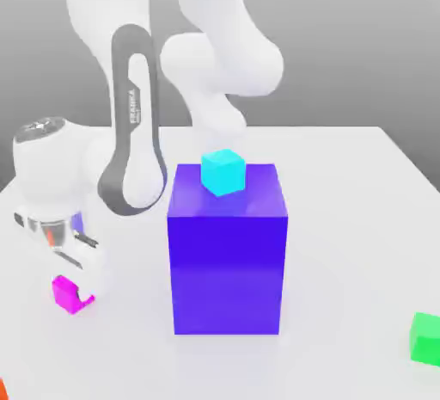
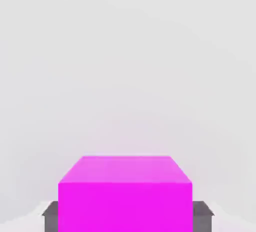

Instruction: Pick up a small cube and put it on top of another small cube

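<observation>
Magenta and glossy, the small cube (image 1: 64, 292) sat on the white table (image 1: 344, 218) near the exterior view's left edge, pinched between the fingers (image 2: 50, 216) of the lowered gripper (image 1: 76, 291). Just beside it rose the big blue-violet block (image 1: 227, 261), a cyan cube (image 1: 223, 172) resting on top. A green cube (image 1: 425, 336) lay well apart at the exterior view's right.

White table (image 1: 344, 218) — blue block (image 1: 228, 261), magenta cube (image 1: 64, 292), green cube (image 1: 425, 338)

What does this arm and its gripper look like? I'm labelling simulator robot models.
The arm has rounded glossy white links, with a dark grey band bearing small lettering down one link. A grey cap tops the white hand. The gripper has dark grey fingers.
</observation>
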Controlling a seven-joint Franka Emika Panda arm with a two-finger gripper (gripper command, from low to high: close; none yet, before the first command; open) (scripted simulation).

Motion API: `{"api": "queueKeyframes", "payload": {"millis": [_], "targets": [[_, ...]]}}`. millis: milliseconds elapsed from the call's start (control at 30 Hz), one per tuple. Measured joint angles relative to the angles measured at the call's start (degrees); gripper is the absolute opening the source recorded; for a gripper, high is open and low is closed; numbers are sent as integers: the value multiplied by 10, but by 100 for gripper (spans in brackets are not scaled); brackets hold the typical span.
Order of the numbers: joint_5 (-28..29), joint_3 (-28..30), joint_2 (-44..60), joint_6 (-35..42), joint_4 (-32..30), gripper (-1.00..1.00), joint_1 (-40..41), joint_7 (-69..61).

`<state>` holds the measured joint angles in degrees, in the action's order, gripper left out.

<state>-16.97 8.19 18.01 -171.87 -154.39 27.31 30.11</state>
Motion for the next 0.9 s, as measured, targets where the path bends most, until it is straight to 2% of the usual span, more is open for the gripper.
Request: {"api": "queueKeyframes", "payload": {"millis": [33, 100, 267, 300, 600, 900], "targets": [[-7, -10, 10, -8, 2, -100, 9, -6], [7, 6, -8, 6, -2, -100, -4, 5], [103, 66, -106, 80, -24, -100, -42, 77], [104, 63, -119, 90, -17, -100, -45, 79], [140, -88, -107, 166, 89, -100, -198, 1], [177, -223, -94, 218, 153, -100, -323, -67]]}}
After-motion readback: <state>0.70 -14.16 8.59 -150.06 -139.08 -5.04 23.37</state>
